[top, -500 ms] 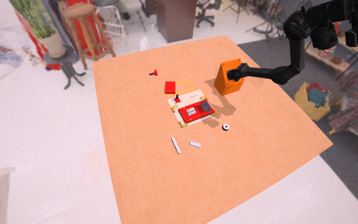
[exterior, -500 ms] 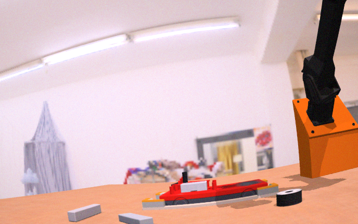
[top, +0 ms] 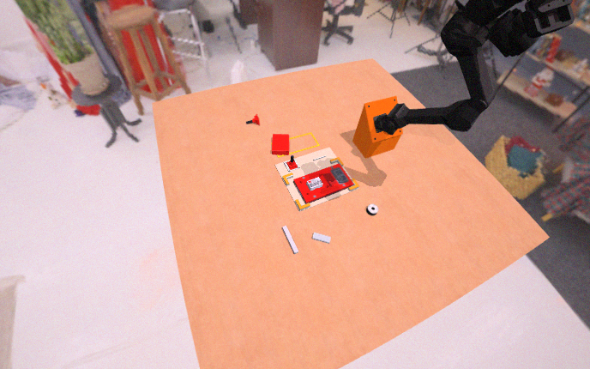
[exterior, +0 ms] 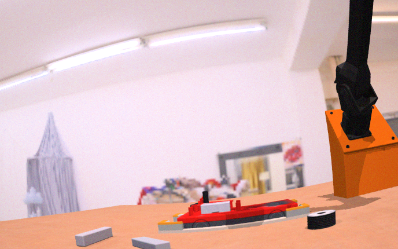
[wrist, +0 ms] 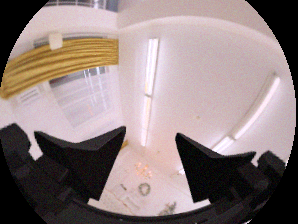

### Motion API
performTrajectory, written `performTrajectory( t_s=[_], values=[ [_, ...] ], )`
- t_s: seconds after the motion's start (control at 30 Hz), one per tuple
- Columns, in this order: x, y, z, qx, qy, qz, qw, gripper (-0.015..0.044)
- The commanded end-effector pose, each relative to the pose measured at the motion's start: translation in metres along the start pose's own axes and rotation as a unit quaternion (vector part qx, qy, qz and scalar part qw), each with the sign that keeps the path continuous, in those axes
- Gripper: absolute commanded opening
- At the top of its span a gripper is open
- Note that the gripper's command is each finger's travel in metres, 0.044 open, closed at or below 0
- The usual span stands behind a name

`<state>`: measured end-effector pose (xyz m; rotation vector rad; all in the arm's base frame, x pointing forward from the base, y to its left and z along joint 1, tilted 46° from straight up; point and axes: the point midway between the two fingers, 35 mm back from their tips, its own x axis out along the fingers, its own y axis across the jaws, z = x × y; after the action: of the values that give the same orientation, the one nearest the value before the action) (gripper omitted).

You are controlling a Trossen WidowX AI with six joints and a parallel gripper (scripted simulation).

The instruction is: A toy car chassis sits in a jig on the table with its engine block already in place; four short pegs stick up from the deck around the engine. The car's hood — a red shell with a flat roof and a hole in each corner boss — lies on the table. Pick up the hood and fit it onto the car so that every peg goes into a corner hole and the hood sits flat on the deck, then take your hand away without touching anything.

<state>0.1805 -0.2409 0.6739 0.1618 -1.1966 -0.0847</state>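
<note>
Hood [top: 279,143] lies on the surface just beyond the jig [top: 300,203], well apart from me. My end effector [wrist: 149,156] hangs spread and empty up high; I should descend squarely over its flat roof, fingers straddling its sides.

White walls, ceiling strip lights [exterior: 152,40], wooden stool [top: 143,56].

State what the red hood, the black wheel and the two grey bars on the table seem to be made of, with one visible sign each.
Hood: probably hard plastic; uniform red, crisp flat faces.
Wheel: looks like black rubber around a pale hub; ribbed matte tread.
Grey bars and: plastic or painted metal, hard to tell which; plain matte blocks with sharp edges.
</note>
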Motion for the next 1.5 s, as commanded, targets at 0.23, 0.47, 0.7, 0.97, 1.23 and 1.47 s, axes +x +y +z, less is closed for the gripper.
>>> performTrajectory(
  t_s=[0.23, 0.47, 0.7, 0.97, 1.23, 1.47],
  values=[
    [-0.037, -0.109, -0.142, -0.084, 0.192, -0.126, 0.970, 0.0440],
    [-0.088, -0.152, -0.238, -0.131, 0.336, -0.153, 0.920, 0.0440],
    [-0.161, -0.182, -0.325, -0.175, 0.488, -0.136, 0.844, 0.0440],
    [-0.266, -0.190, -0.412, -0.197, 0.649, -0.057, 0.733, 0.0440],
    [-0.387, -0.169, -0.473, -0.175, 0.772, 0.079, 0.606, 0.0440],
    [-0.494, -0.129, -0.500, -0.114, 0.829, 0.228, 0.497, 0.0440]
  ],
)
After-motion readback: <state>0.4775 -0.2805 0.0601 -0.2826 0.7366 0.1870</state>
